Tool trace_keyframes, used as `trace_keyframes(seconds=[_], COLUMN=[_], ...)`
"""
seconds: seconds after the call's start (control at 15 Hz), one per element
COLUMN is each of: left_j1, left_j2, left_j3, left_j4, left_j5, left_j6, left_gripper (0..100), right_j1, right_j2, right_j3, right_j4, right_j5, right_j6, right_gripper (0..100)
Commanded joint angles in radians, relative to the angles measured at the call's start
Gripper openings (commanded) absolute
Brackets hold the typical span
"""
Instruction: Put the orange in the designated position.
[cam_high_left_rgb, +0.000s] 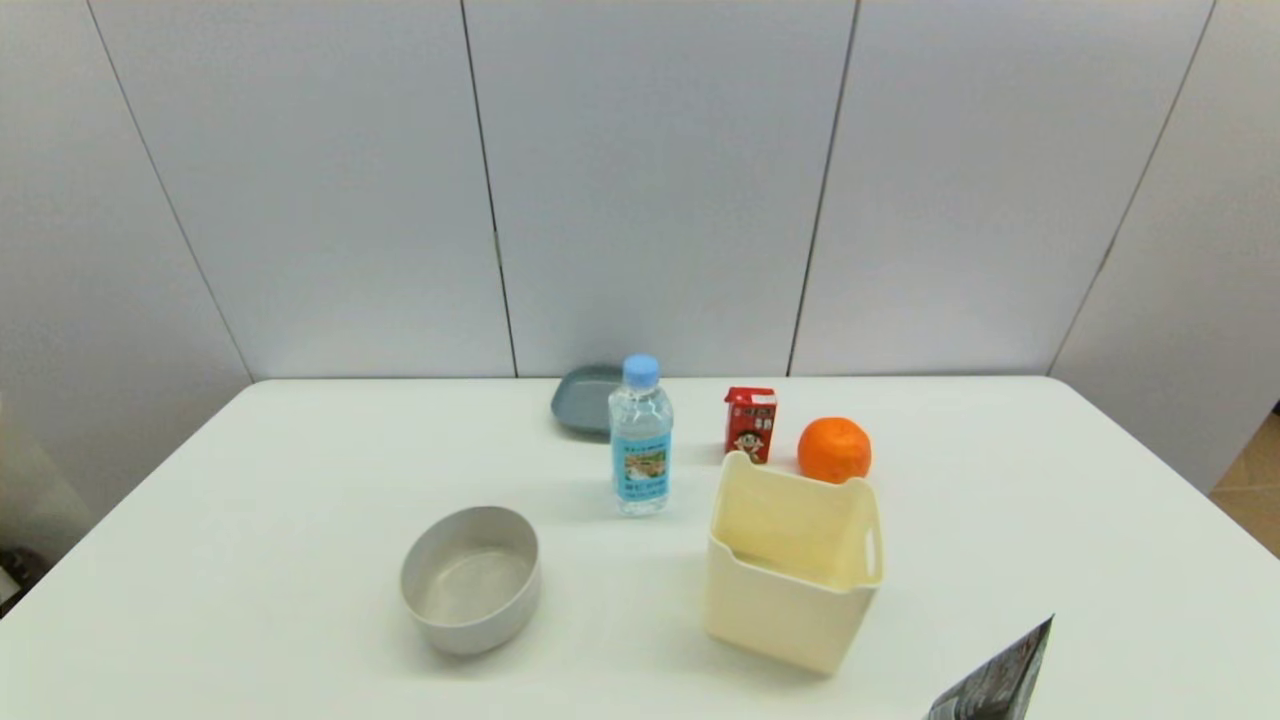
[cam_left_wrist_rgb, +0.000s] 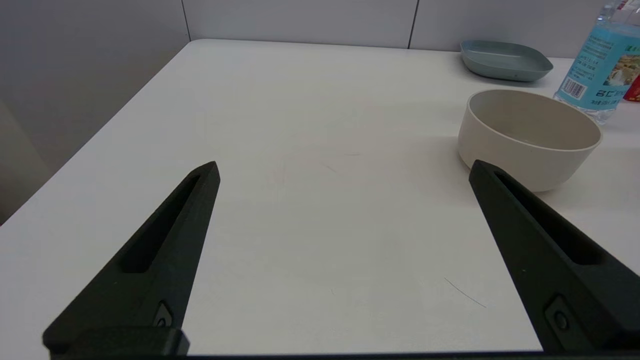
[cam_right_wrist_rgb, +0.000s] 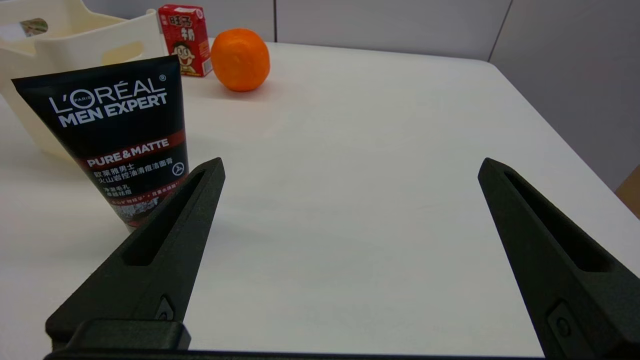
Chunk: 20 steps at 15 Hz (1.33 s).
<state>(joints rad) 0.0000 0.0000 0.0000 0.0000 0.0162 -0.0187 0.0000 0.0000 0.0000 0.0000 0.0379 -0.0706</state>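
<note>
The orange is round and bright and rests on the white table behind the cream bin, just right of a red carton. It also shows far ahead in the right wrist view, orange. My right gripper is open and empty, low over bare tabletop at the near right, well short of the fruit. At the table's near left my left gripper is likewise open with nothing in it. Neither arm shows in the head view. The designated position carries no mark, so I cannot tell which patch of table it is.
A cream bin stands in front of the orange. A grey bowl sits centre left. A water bottle, a red carton and a blue-grey plate stand farther back. A black tube stands by my right gripper.
</note>
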Motion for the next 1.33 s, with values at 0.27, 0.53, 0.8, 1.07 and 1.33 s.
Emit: trace_keyframes(seconds=[0.27, 0.53, 0.8, 1.07, 1.33], left_j1=[0.0, 0.0, 0.0, 0.0, 0.0], left_j2=[0.0, 0.0, 0.0, -0.002, 0.0], left_j3=[0.0, 0.0, 0.0, 0.0, 0.0], left_j4=[-0.002, -0.002, 0.0, -0.002, -0.002], left_j5=[0.001, 0.001, 0.001, 0.001, -0.002], left_j6=[0.0, -0.001, -0.001, 0.0, 0.005], left_gripper=[100, 100, 100, 100, 100], right_j1=[0.0, 0.0, 0.0, 0.0, 0.0], right_j2=[0.0, 0.0, 0.0, 0.0, 0.0], right_j3=[0.002, 0.002, 0.002, 0.002, 0.002], right_j4=[-0.002, -0.002, 0.0, 0.0, 0.0], right_j5=[0.0, 0.0, 0.0, 0.0, 0.0], right_j6=[0.012, 0.012, 0.012, 0.012, 0.012], right_gripper=[100, 100, 100, 100, 100])
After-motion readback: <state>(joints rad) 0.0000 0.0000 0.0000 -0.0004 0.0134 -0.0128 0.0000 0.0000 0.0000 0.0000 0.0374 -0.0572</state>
